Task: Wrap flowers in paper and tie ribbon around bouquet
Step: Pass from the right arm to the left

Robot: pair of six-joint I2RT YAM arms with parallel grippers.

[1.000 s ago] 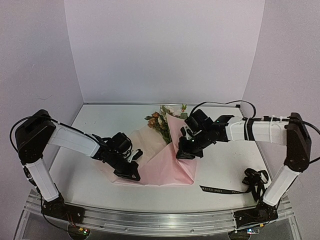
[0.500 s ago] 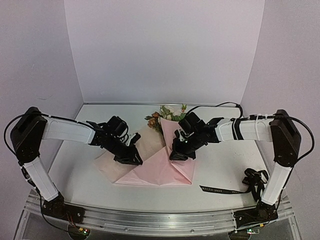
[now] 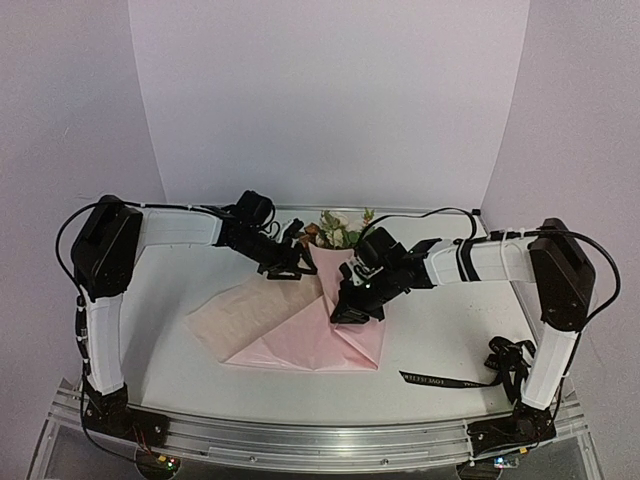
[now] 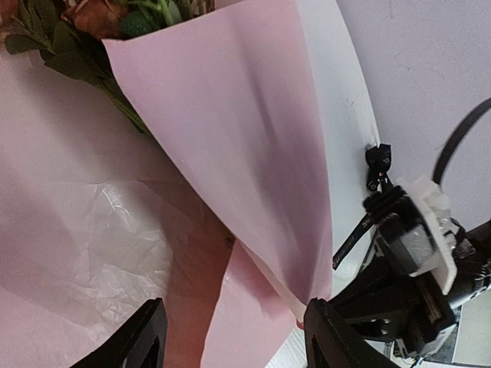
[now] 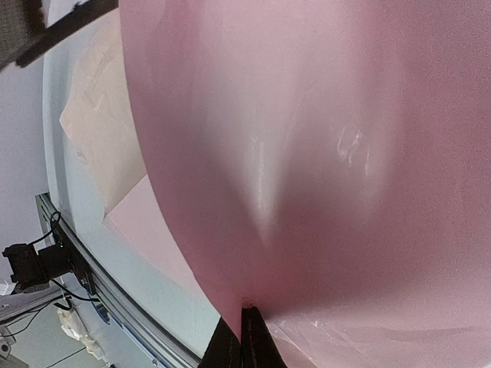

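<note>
Left gripper [image 4: 236, 307]: jaws wide apart, holding nothing, positioned above the paper [image 3: 290, 340] just beside the flowers [image 3: 335, 228]; right gripper [image 5: 242, 326]: jaws closed, pinching a raised fold of the paper; flowers lie at the paper's far edge; ribbon [image 3: 445, 381] lies on the table [image 3: 450, 320], right of the paper.

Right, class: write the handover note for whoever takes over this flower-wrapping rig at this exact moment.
Left gripper: fingers open, holding nothing, hovering by the flowers.
Right gripper: shut on a raised fold of the paper.
Done: flowers lie on the paper, right side lifted over the stems.
Left to do: fold the left side over, then tie the ribbon, lying untouched near the right arm's base.
</note>
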